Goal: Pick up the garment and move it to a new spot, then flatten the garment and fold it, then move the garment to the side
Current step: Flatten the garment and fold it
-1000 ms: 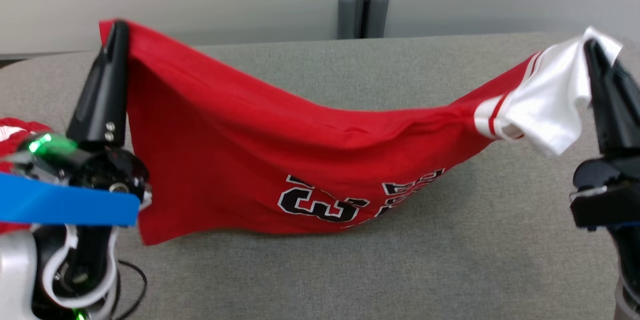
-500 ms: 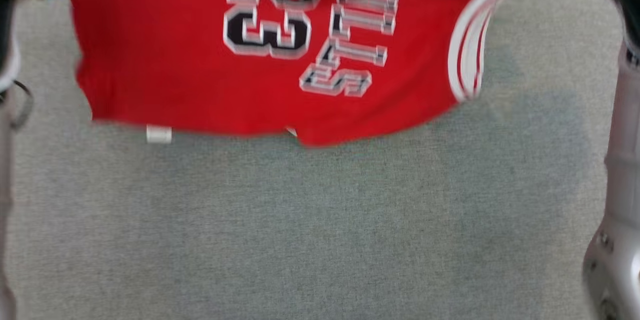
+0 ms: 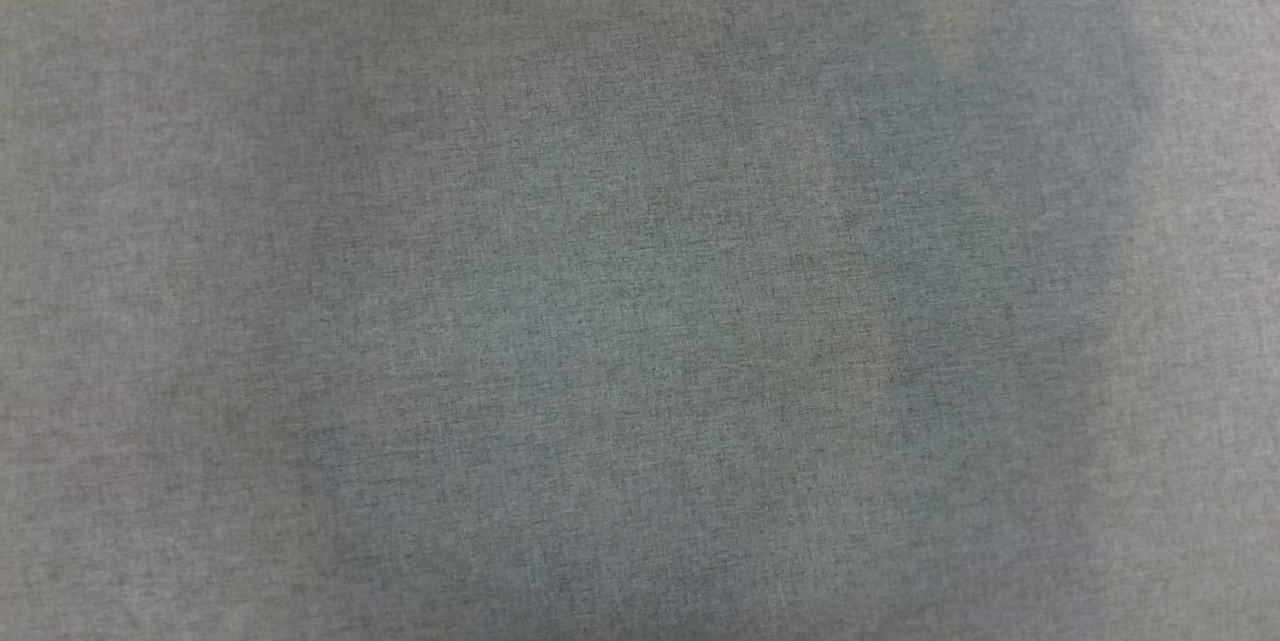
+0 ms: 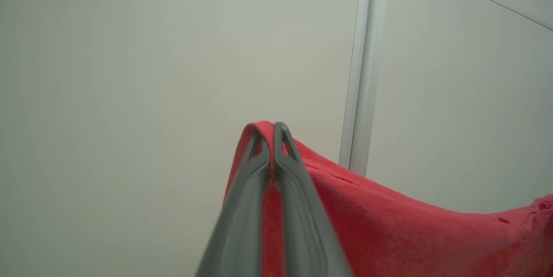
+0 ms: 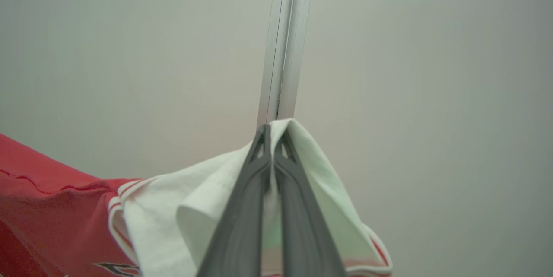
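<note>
Okay, I'm watching the left jaws clamping tight on a corner of the red cotton jersey garment (image 4: 389, 225), while the right jaws are pinching its white sleeve (image 5: 173, 208). It's hanging between them before the pale wall (image 4: 129, 52); the head camera is facing the grey woven desk (image 3: 640, 281).

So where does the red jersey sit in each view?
Head view: grey tabletop, shadowed.
Left wrist view: jersey lower right, pinched in left gripper.
Right wrist view: jersey lower left, its white sleeve in right gripper.
Shared landmark: the pale wall post behind both grippers.
</note>
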Robot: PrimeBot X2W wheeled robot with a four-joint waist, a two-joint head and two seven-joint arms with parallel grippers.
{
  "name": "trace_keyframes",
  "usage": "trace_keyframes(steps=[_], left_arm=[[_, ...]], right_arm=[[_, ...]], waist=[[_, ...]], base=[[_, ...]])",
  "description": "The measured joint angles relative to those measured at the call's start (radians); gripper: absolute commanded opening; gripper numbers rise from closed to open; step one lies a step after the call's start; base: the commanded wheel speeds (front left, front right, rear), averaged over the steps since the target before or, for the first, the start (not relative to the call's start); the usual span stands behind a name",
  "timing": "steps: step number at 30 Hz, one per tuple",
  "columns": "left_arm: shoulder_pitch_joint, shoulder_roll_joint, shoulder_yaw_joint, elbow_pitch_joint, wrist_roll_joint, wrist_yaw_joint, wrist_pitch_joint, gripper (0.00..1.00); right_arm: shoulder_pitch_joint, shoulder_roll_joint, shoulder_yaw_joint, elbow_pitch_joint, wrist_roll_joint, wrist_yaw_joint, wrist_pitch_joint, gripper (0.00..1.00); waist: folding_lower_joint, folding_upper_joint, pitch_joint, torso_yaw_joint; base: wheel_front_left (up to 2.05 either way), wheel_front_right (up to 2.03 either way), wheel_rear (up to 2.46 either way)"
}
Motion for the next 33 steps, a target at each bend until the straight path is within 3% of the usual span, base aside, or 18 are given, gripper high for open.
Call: trace_keyframes(steps=[5, 13, 19, 24, 29, 33], left_arm=[[0.111, -0.012, -0.058, 0.07, 0.0, -0.023, -0.057, 0.0], [0.426, -0.036, -0.148, 0.189, -0.026, -0.032, -0.104, 0.0], [0.667, -0.068, -0.175, 0.198, -0.111, -0.032, -0.114, 0.0], [0.854, -0.083, -0.198, 0.138, -0.2, -0.034, -0.116, 0.0], [1.001, -0.064, -0.235, 0.124, -0.214, -0.037, -0.112, 0.0], [1.088, -0.037, -0.252, 0.084, -0.212, 0.001, -0.077, 0.0]], right_arm=[[0.105, -0.026, 0.055, 0.102, 0.063, 0.0, 0.05, 0.0], [0.514, -0.038, 0.085, 0.123, 0.191, 0.0, 0.208, 0.0], [0.828, -0.076, 0.053, -0.059, 0.246, 0.0, 0.344, 0.0], [1.045, -0.075, -0.046, -0.236, 0.242, 0.0, 0.427, 0.0], [1.33, 0.001, -0.185, -0.464, 0.202, 0.0, 0.592, 0.0], [1.472, 0.064, -0.221, -0.602, 0.161, 0.0, 0.707, 0.0]], waist=[[0.0, 0.0, 0.001, -0.001], [0.0, 0.0, -0.038, -0.003], [-0.0002, 0.0, -0.118, 0.007], [-0.0003, 0.0, -0.2, 0.015], [-0.0004, 0.0, -0.296, 0.036], [-0.0005, 0.0, -0.345, 0.047]], base=[[0.0, 0.0, 0.0], [0.0, 0.0, 0.0], [0.0, 0.0, 0.0], [0.0, 0.0, 0.0], [0.0, 0.0, 0.0], [0.0, 0.0, 0.0]])
